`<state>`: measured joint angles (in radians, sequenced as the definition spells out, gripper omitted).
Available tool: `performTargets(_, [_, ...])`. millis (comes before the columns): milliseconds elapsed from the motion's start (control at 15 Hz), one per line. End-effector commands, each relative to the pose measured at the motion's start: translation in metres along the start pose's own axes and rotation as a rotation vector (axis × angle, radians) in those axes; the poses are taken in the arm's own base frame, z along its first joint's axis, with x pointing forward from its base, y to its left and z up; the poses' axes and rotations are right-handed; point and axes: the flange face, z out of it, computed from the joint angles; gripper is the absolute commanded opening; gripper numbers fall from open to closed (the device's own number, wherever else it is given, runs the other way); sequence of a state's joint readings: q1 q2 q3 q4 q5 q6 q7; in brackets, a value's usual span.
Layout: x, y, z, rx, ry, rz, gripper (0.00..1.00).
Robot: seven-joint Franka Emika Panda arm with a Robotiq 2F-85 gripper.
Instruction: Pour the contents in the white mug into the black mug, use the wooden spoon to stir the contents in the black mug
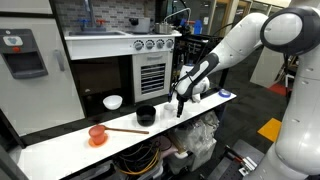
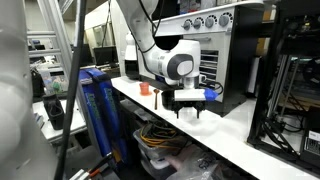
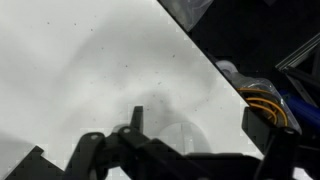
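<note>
In an exterior view the white bowl sits behind the white counter, the black mug stands to its right, and the wooden spoon lies flat near the front edge, left of the black mug. My gripper hangs just above the counter, right of the black mug and apart from it. It also shows in an exterior view, where it hides part of the black mug. In the wrist view the jaws are spread wide over the white counter with a clear cup between them.
An orange-red cup on an orange saucer stands at the spoon's left end. A toy kitchen oven backs the counter. The counter's front edge runs close by in the wrist view, with cables and bags below it.
</note>
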<state>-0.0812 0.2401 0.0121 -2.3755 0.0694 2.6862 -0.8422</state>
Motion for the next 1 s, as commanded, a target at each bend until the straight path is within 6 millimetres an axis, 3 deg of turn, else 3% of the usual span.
performTargets(0, [0.008, 0.010, 0.005, -0.006, 0.031, -0.017, 1.00])
performTargets(667, [0.018, 0.012, 0.010, -0.013, 0.044, -0.027, 1.00])
performTargets(733, [0.019, 0.012, 0.010, -0.013, 0.045, -0.026, 0.75])
performTargets(800, [0.019, 0.012, 0.010, -0.013, 0.045, -0.026, 0.74])
performTargets(933, [0.019, 0.012, 0.011, -0.013, 0.045, -0.026, 0.59])
